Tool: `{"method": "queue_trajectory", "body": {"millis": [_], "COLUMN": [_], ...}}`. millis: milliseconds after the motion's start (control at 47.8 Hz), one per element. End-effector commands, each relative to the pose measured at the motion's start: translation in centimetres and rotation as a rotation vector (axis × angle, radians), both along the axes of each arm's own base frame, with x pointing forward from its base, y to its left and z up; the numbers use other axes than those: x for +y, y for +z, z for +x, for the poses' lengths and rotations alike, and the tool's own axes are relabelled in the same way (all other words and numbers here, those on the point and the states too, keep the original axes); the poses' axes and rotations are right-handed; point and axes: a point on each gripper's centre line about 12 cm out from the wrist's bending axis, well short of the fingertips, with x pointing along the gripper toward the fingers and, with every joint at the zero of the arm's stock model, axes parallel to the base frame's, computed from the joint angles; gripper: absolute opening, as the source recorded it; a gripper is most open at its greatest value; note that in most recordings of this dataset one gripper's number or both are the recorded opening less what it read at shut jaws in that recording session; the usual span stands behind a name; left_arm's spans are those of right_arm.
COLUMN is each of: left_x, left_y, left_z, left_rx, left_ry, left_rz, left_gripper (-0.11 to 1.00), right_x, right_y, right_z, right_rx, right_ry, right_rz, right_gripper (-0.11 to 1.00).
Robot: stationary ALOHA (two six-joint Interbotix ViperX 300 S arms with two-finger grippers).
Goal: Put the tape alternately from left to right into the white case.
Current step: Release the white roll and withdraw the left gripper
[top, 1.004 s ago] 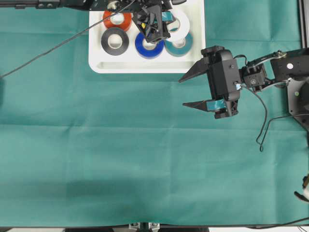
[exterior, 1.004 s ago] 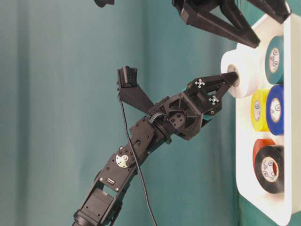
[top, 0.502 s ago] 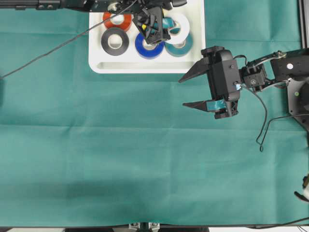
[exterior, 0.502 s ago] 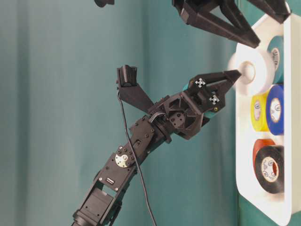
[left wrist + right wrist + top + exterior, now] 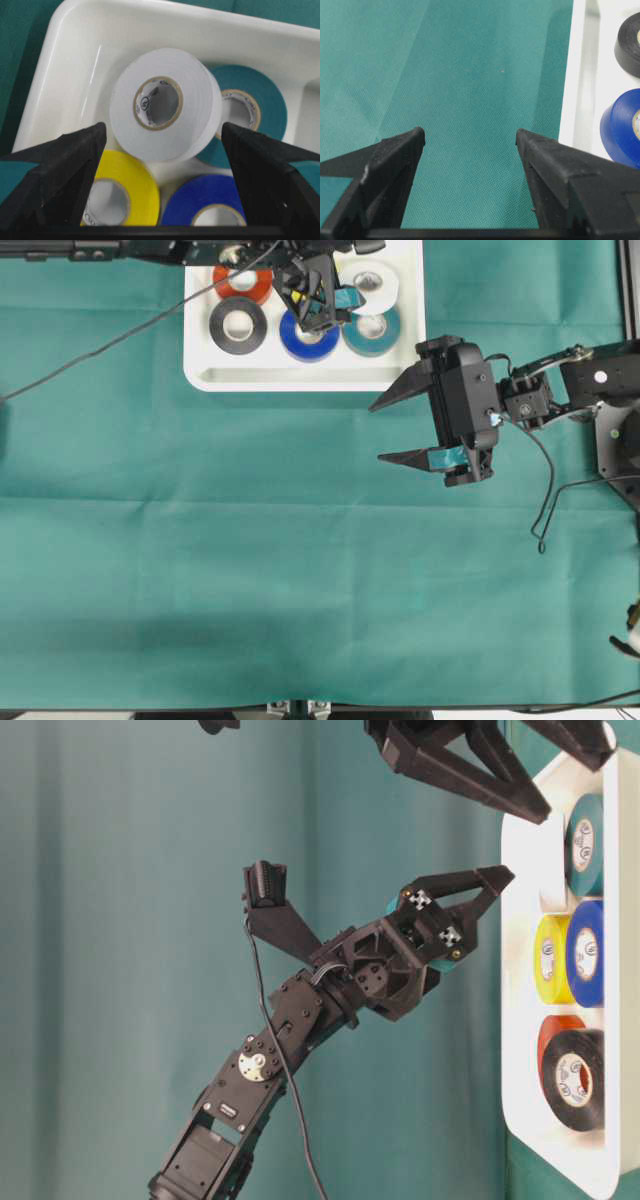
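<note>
Fig.: left gripper (image 5: pixel 160 165) spread wide, white roll (image 5: pixel 165 102) free between jaws, leaning on neighbours in white case (image 5: pixel 400 365). Right gripper (image 5: pixel 385 430) wide, empty, over desk. Best next: lift left straight up w/o nudging roll.

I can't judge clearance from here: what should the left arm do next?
Probably lift the left claw straight back out of the white case: its jaws stand open, and the white tape roll sits free among the other rolls.

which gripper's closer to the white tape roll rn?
Left. The left gripper hangs right over the white tape roll in the white case, jaws open on either side. The right gripper waits open over the cloth, outside the case.
</note>
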Motion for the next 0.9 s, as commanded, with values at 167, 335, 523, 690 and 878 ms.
{"method": "queue_trajectory", "body": {"millis": [167, 335, 523, 690, 878], "left_x": [-2.2, -4.5, -7.4, -9.7, -12.1], "left_y": [3.7, 3.9, 3.7, 3.6, 3.3], "left_z": [-0.4, -1.2, -2.2, -3.0, -4.1], "left_rx": [-0.067, -0.060, -0.046, -0.036, -0.016], "left_ry": [-0.035, -0.073, -0.125, -0.171, -0.214], "left_rz": [0.016, 0.010, 0.001, -0.003, -0.018], "left_gripper": [0.77, 0.77, 0.76, 0.77, 0.76], "right_x": [0.1, 0.1, 0.1, 0.1, 0.1], "right_y": [0.8, 0.8, 0.8, 0.8, 0.8], "right_z": [0.1, 0.1, 0.1, 0.1, 0.1], "right_rx": [-0.032, -0.032, -0.032, -0.032, -0.030], "right_ry": [0.007, 0.007, 0.007, 0.006, 0.005], "right_rz": [0.000, -0.001, 0.000, 0.002, 0.001], "right_gripper": [0.80, 0.80, 0.80, 0.80, 0.80]}}
